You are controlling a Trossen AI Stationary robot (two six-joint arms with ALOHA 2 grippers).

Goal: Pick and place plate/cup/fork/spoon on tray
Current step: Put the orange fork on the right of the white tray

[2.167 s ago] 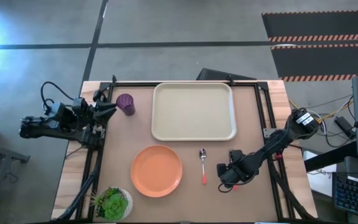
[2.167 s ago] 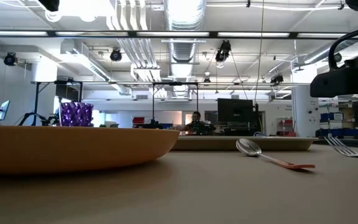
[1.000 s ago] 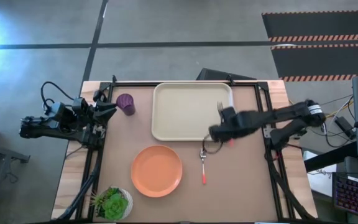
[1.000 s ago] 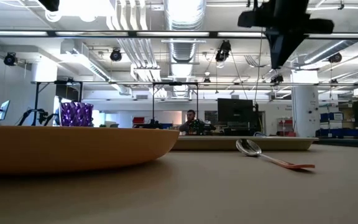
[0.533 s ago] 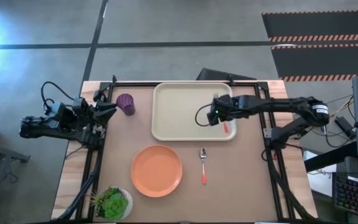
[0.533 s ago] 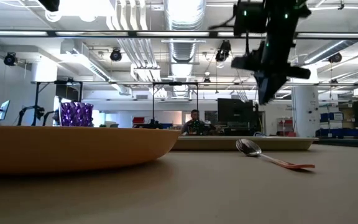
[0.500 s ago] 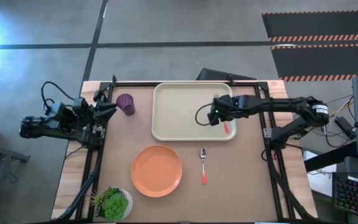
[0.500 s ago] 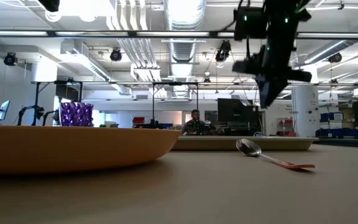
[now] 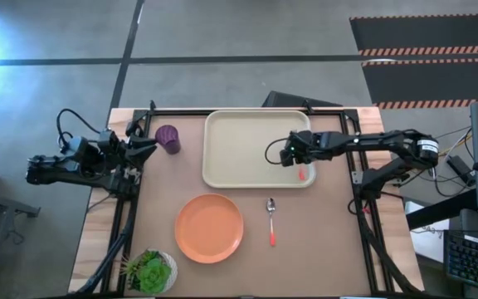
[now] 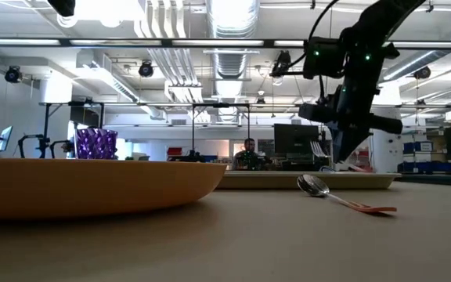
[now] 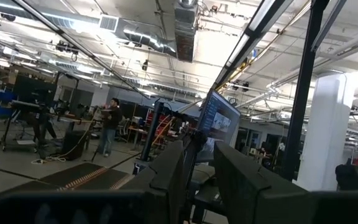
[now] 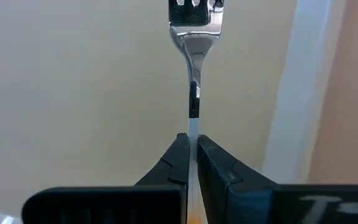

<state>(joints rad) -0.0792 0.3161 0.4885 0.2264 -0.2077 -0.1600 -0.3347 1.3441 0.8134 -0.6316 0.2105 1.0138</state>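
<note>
The cream tray [image 9: 247, 149] lies at the table's far middle. Over its right part my right gripper [image 9: 293, 156] points steeply down, shut on the fork [image 12: 193, 37]; its orange-red handle [image 9: 303, 173] sticks out toward the near edge. Whether the fork touches the tray I cannot tell. The spoon [image 9: 270, 220] lies flat on the table just in front of the tray. The orange plate [image 9: 210, 227] lies near the front, and the purple cup [image 9: 168, 139] stands left of the tray. My left gripper [image 9: 145, 143] waits at the table's left edge beside the cup, open, holding nothing. My right gripper pinches the fork's thin metal neck [image 12: 193, 118] between its two fingertips [image 12: 180, 155], well below the tines [image 12: 193, 11]. The fingers come from above, slanting down, and the fork lies across them, tines toward the far edge. The fork hangs low over the tray's floor beside its right rim [image 12: 294, 93].
A potted green plant [image 9: 149, 270] stands at the near left corner. Black frame rails [image 9: 123, 216] run along the table's left and right sides. Beyond the table, a person [image 10: 249, 153] shows in the room.
My right gripper has carried the fork from the table right of the spoon toward the far edge, over the tray's right part, and has come down close to the tray, rolling somewhat. It has stayed shut on the fork.
</note>
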